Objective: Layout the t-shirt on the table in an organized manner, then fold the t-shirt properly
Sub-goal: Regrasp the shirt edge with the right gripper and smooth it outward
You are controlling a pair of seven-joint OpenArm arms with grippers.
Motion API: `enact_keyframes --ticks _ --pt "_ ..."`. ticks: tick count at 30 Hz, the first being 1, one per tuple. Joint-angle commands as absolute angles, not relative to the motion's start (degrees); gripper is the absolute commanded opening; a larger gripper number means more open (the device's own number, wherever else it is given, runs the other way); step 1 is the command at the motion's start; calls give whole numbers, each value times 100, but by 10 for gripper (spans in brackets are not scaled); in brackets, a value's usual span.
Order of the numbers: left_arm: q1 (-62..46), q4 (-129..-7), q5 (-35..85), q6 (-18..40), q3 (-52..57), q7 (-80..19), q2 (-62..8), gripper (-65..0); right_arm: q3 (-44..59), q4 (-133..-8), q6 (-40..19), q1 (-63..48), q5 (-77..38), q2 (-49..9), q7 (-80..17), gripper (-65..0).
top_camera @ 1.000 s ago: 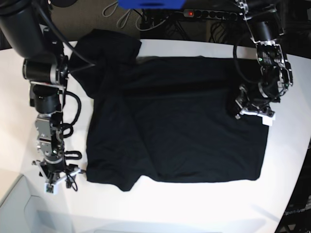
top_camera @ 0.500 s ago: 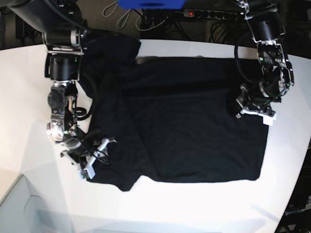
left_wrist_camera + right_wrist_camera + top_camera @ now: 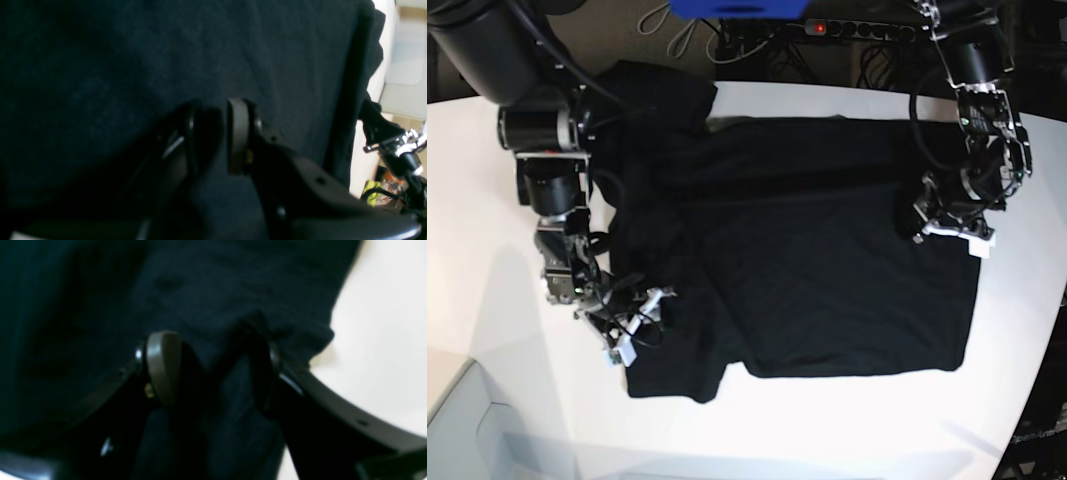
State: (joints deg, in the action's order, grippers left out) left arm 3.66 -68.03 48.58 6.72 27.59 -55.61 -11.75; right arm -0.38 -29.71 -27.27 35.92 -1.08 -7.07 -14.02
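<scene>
Bright overhead views; both wrist pictures show blurred jaws, soft shadows.

One black t-shirt [image 3: 807, 270], one white table [image 3: 847, 430] and two robot arms.

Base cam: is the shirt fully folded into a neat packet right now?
No, the black t-shirt is spread wide across the white table, with its edges uneven.

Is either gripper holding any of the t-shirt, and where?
Only the left gripper has a grip, near one side of the black t-shirt; the right gripper stands part open at the cloth.
</scene>
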Motion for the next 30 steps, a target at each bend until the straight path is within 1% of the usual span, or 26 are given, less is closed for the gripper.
enact_keyframes --ticks 1,2,5,9,11,12,15,18,20,22,26,30 --pt "347 -6818 4585 549 2756 -5692 -1253 -510 -40 -2686 -2659 3811 4 -787 -1446 -318" --pt "347 -6818 4585 549 2756 -5692 -1253 -510 -40 -2396 -2607 3952 4 -796 -1182 -318" --pt "338 -6818 4593 549 2756 -5701 -1253 -510 -48 -1859 -2000 4198 13 -919 -497 -316" --pt "338 -6818 4629 558 2756 -5710 -1376 -510 -136 -1807 -1068 4286 13 -998 277 -317" --pt "338 -6818 4629 558 2756 -5719 -1393 -510 -198 -1807 -734 4295 13 -1095 576 -315" --pt "338 -6818 4629 558 2756 -5719 -1393 -510 -198 -1807 -620 4321 4 -1103 760 -314" --pt "347 -6870 4637 558 2756 -5736 -1516 -510 -198 -1815 -585 4338 4 -1121 1244 -314" --pt "347 -7160 4646 558 2765 -5736 -1543 -510 -198 -1842 -593 4347 4 -1121 1376 -314" --pt "347 -7468 4646 558 2765 -5736 -1552 -510 -198 -2185 -822 4259 4 -1121 1209 -315" --pt "347 -7776 4646 558 2765 -5736 -1560 -510 -198 -2712 -1086 3969 4 -1130 840 -316" --pt "374 -8224 4646 558 2765 -5745 -1560 -510 -180 -4664 -1534 3116 -4 -1103 -426 -318" --pt "391 -8338 4637 558 2765 -5710 -1552 -510 -171 -6923 -1631 2141 -4 -848 -1851 -319"
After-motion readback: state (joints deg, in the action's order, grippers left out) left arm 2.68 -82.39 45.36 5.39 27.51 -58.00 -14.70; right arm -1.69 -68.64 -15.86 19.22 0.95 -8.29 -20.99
